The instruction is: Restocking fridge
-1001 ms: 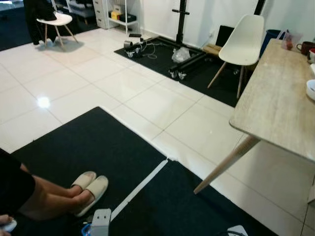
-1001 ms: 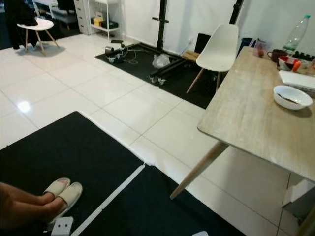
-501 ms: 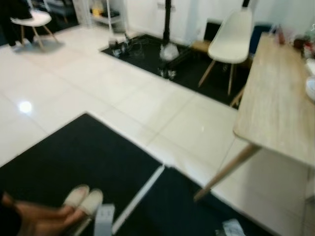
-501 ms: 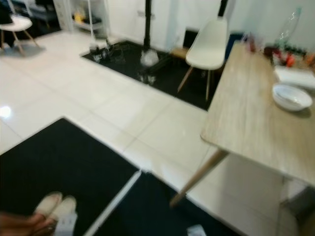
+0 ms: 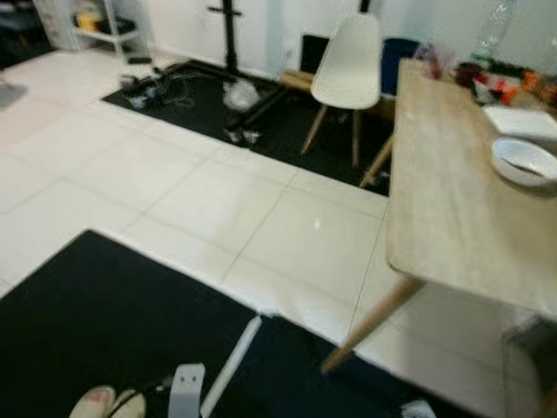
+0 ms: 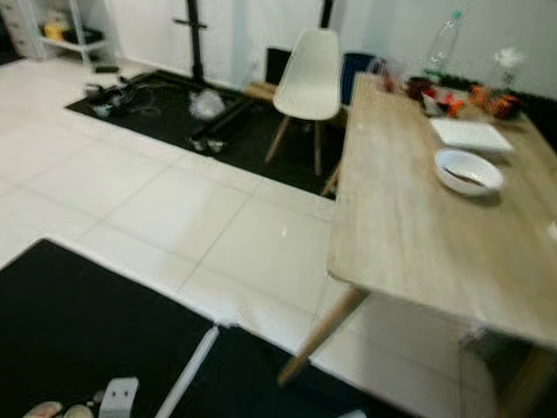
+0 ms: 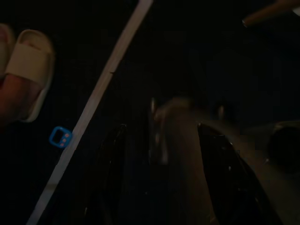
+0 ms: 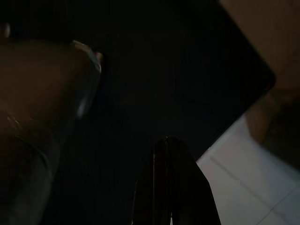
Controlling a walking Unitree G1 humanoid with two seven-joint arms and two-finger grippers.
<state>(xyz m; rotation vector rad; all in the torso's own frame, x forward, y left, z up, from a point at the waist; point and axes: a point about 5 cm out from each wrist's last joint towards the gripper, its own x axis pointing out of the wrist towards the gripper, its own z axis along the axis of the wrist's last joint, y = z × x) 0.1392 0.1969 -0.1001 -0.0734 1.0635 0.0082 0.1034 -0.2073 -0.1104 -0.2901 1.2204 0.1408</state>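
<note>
Ahead, wooden table (image 6: 409, 235) edge right, open tiled floor (image 5: 174, 187), black mat (image 5: 96, 322) near.

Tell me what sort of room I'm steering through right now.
Probably a home dining area also used as a workspace: a long light wooden table holding a white bowl, a white moulded chair, and black floor mats on white tiles.
</note>
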